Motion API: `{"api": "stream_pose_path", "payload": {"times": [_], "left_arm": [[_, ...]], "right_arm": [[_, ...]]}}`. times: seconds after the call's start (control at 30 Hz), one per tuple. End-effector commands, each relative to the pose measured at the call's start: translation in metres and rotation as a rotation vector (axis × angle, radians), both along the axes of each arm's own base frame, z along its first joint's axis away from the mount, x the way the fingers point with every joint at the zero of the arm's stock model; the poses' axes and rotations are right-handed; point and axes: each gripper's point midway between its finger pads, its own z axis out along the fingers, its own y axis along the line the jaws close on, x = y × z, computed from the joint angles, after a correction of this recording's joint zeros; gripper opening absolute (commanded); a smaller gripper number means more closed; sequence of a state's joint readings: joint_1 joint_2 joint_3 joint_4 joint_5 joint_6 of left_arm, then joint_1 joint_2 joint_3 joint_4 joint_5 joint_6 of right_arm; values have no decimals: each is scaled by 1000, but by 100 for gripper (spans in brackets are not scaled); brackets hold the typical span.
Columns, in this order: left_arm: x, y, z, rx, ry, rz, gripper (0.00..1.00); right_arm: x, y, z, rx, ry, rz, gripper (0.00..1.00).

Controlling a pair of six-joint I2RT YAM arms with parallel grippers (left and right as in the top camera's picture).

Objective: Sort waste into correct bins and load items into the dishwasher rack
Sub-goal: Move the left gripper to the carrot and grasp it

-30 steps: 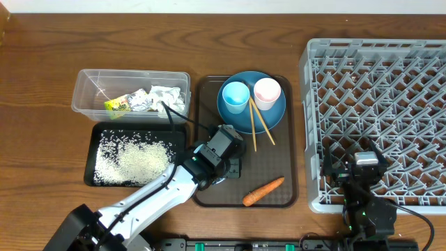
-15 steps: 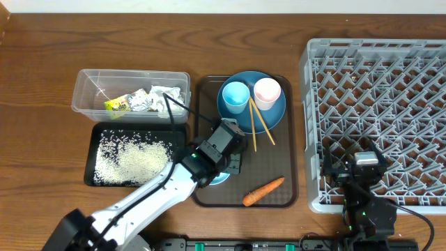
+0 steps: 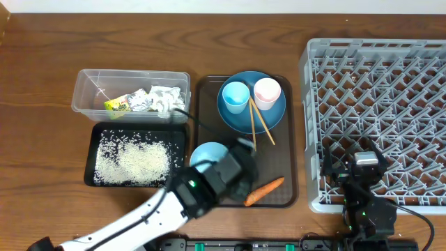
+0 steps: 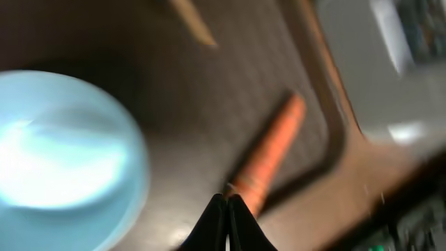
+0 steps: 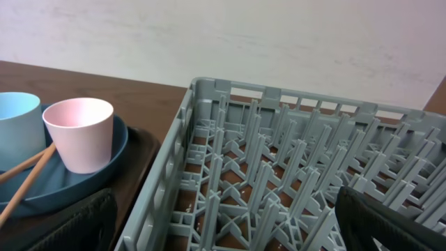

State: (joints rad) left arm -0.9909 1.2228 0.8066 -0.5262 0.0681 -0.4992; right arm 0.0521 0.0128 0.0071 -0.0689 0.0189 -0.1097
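My left gripper (image 3: 244, 187) is shut and empty, its tips (image 4: 228, 199) just short of the thick end of the orange carrot (image 4: 273, 152), which lies on the brown serving tray (image 3: 279, 167). The carrot also shows in the overhead view (image 3: 265, 189). The light blue bowl (image 3: 208, 155) stands just left of the gripper. The blue plate (image 3: 272, 115) holds the light blue cup (image 3: 235, 95), pink cup (image 3: 267, 90) and chopsticks (image 3: 259, 125). The clear tub (image 3: 90, 94) holds white paper (image 3: 166, 96) and the wrapper (image 3: 117, 105). The black tray (image 3: 94, 136) holds rice (image 3: 132, 159). My right gripper (image 3: 359, 166) is open over the front edge of the grey rack (image 3: 376, 90).
The serving tray's raised front rim (image 4: 334, 146) runs just beyond the carrot. The rack's wall (image 5: 167, 174) stands close to the right of the tray, and the pink cup (image 5: 80, 132) sits near it. Bare wooden table (image 3: 42, 70) lies left of the tub.
My left arm has moved right and toward the front, off the light blue bowl and over to the carrot. The bowl now shows uncovered. The right arm has not moved.
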Motion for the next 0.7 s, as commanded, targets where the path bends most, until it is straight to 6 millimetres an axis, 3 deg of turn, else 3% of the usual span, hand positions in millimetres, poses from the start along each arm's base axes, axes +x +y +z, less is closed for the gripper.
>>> {"api": "stream_pose_path", "payload": {"times": [0.0,0.27,0.33,0.47,0.53,0.67], "left_arm": [[-16,-15,-2,46,-45,-99,6],[-43,-41,-35,128,-57,-218,8],[-46,-47,-44,137,-53,-232,14],[-46,-49,-61,169,-38,-236,16],[-46,-50,-68,183,-31,-237,29],[-43,-52,-77,197,-32,-235,32]], "right_arm": [[0,-1,-1,7,4,-6,99],[0,-1,-1,7,4,-6,99],[0,-1,-1,7,4,-6,99],[0,-1,-1,7,4,-6,99],[0,-1,-1,7,3,-5,99],[0,-1,-1,7,3,-6,99]]}}
